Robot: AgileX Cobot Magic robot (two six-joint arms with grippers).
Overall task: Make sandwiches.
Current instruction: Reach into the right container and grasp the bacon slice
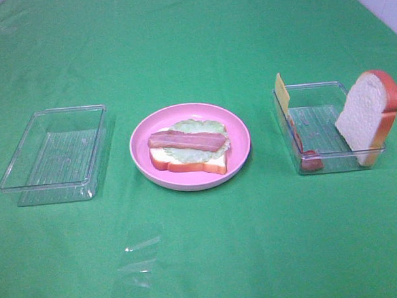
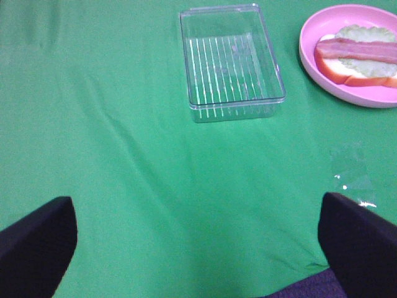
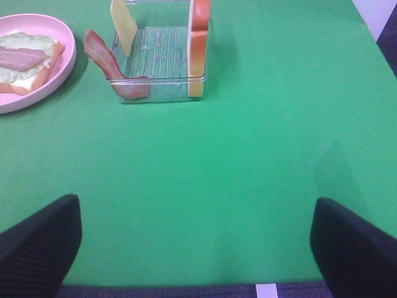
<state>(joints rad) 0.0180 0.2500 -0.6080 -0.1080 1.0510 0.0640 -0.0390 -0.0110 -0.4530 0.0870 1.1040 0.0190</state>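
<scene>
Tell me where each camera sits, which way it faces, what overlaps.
Exterior high: mounted high, looking down on the empty tray, pink plate and stocked tray; no arm shows.
Left wrist: behind the open left tool, facing the empty tray.
Right wrist: behind the open right tool, facing the stocked tray.
Both wrist views share the pink plate and sandwich.
</scene>
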